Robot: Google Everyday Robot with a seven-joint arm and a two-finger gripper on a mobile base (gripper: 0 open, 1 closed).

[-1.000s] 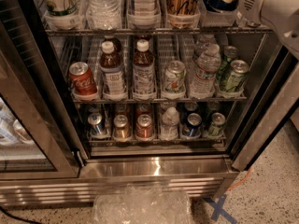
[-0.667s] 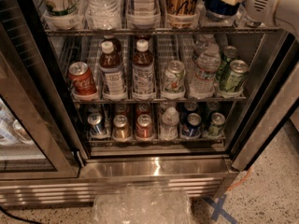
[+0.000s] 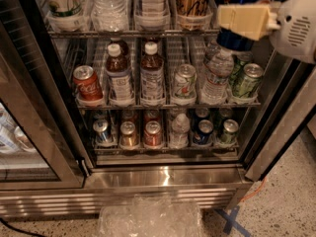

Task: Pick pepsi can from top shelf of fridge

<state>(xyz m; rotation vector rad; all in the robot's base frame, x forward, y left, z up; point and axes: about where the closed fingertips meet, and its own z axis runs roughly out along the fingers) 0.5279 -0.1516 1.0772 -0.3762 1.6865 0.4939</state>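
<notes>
End effector (image 3: 233, 21), at the fridge's (image 3: 163, 177) upper right, is clamped on the pepsi can (image 3: 235, 40), one cream finger crossing the dark blue side. The can hangs before the right end of the top shelf (image 3: 123, 33), its base below the front rail.

Cream-yellow pincer (image 3: 238, 21), top right, on vented white wrist (image 3: 297, 28)

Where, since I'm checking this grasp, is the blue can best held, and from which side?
Take the blue can across its round side wall at mid-height, from the open front of the fridge: it is roughly upright, and its curved sides suit a two-sided pinch. The gripper, upper right, is shut on it just so.
</notes>
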